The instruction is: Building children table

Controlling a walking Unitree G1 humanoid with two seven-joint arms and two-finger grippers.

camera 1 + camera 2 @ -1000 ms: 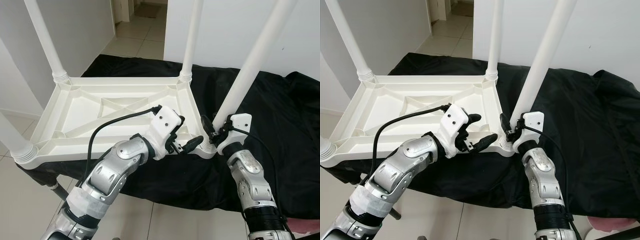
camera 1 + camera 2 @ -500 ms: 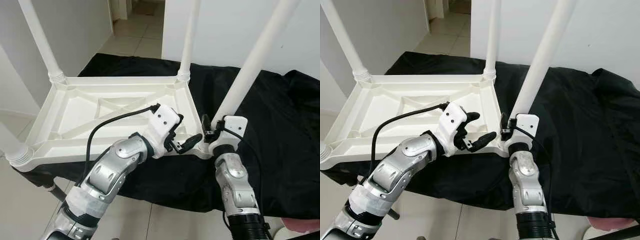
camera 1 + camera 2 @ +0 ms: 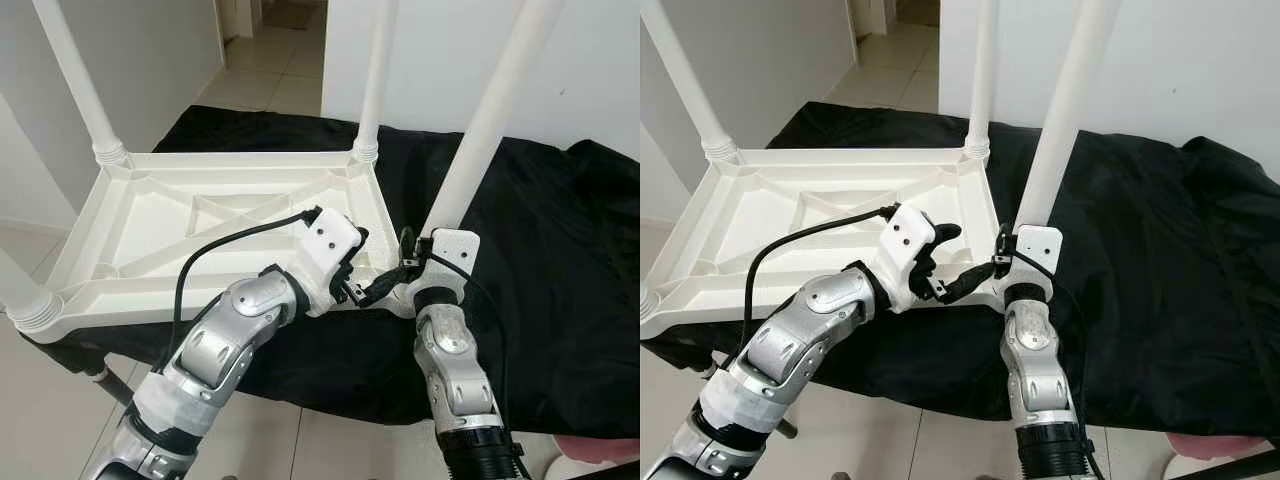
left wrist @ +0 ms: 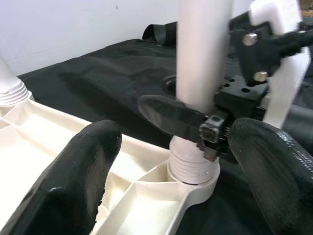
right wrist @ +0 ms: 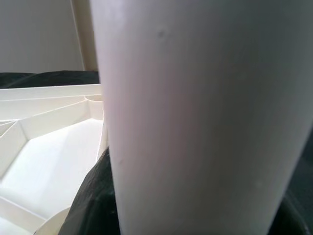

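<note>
A white plastic children's table (image 3: 200,215) lies upside down on a black cloth, its legs pointing up. My right gripper (image 3: 410,262) is shut on the near-right leg (image 3: 480,130), just above the leg's ribbed base at the table's corner socket (image 4: 193,171). One of its black fingers (image 4: 171,115) crosses in front of the leg. That leg (image 5: 195,117) stands very close in the right wrist view. My left gripper (image 3: 372,262) is open beside the same corner, over the table's near rim. Its fingers (image 4: 73,181) are spread wide and hold nothing.
The black cloth (image 3: 560,250) covers the support and hangs over its near edge. The other legs rise at far left (image 3: 75,80), far right (image 3: 375,70) and near left (image 3: 20,290). Tiled floor (image 3: 270,440) lies below, a white wall behind, and a doorway (image 3: 270,60) at the back.
The near-right leg has swung more upright in my right gripper, and my right forearm has shifted left under it. My left gripper has stayed open by the corner.
</note>
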